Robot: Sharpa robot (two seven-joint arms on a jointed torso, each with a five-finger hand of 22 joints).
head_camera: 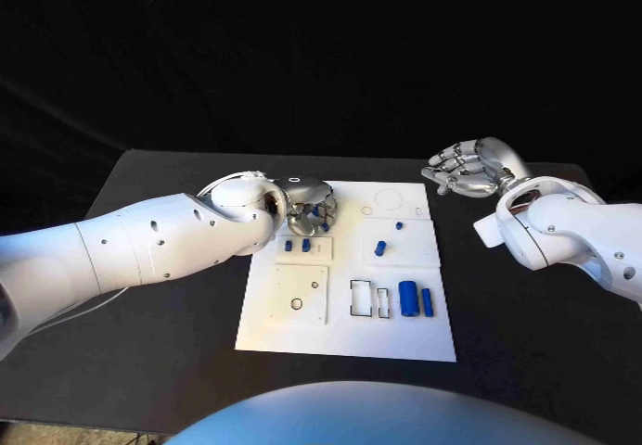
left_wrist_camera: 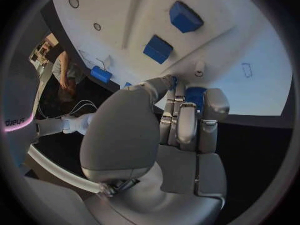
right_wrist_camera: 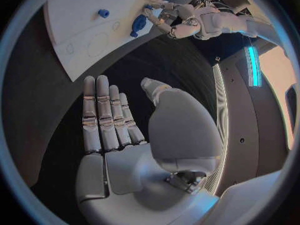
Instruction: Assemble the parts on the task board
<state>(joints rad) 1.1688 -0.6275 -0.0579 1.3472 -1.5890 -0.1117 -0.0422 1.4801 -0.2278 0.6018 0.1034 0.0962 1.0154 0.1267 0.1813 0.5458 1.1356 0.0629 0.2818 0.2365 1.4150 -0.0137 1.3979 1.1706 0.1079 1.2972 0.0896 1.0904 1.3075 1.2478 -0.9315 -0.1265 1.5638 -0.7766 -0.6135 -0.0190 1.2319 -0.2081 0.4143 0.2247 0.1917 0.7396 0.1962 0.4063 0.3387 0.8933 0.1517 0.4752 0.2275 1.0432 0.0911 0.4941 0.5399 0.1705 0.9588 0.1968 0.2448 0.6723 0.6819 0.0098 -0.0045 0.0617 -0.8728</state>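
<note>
The white task board [head_camera: 348, 338] lies mid-table. My left hand [head_camera: 308, 206] hovers over its far left corner, fingers curled, and pinches a small blue part [left_wrist_camera: 195, 92] between thumb and fingertips [left_wrist_camera: 181, 120]; most of that part is hidden. Two small blue blocks [head_camera: 296, 246] stand just in front of that hand, and they appear again in the left wrist view [left_wrist_camera: 157, 49]. Another blue piece [head_camera: 380, 247] sits mid-board, and two blue cylinders [head_camera: 417, 299] lie toward the right edge. My right hand [head_camera: 466, 169] is raised off the board's far right corner, fingers straight [right_wrist_camera: 119, 125], holding nothing.
A raised white plate [head_camera: 299, 278] with a small black ring [head_camera: 296, 303] occupies the board's near left. Rectangular outlined slots [head_camera: 364, 298] sit beside the cylinders. Circle outlines [head_camera: 388, 197] mark the far edge. Black table [head_camera: 160, 315] surrounds the board.
</note>
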